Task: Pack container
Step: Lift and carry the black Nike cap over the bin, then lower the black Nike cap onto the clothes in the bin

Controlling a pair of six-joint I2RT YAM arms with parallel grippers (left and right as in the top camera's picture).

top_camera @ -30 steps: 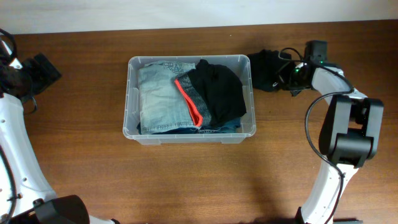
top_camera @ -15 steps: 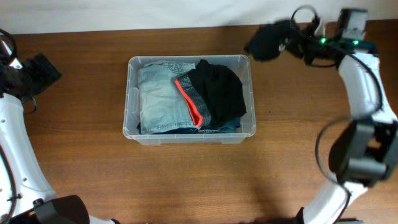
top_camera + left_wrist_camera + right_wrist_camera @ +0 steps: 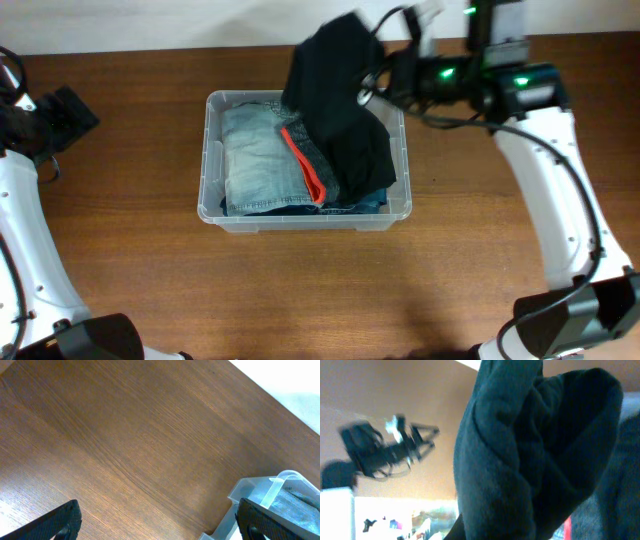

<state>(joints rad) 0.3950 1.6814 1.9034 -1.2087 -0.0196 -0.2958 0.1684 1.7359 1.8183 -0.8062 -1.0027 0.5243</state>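
Container (image 3: 207,165) sits mid-bench (image 3: 300,290), its long axis running left to right in the overhead view. At the far left, the left gripper (image 3: 157,517) hangs well apart from it with its jaws spread wide and nothing between them; its wrist view catches only one corner of the clear bin at the lower right.

Inside, folded denim (image 3: 255,160) fills the left half, and a black piece with a red edge (image 3: 350,150) is heaped on the right half.

Above the back right corner hangs a black garment (image 3: 335,65), held in the air above the rear rim. It is pinched in the closed right gripper (image 3: 378,85) just to its right. The right wrist view shows that dark cloth.

The right arm is clearly the nearer one. The open space lies below the cloth and a little toward the front of the bench, so I judge the load wants lowering inward, clear of the rim.
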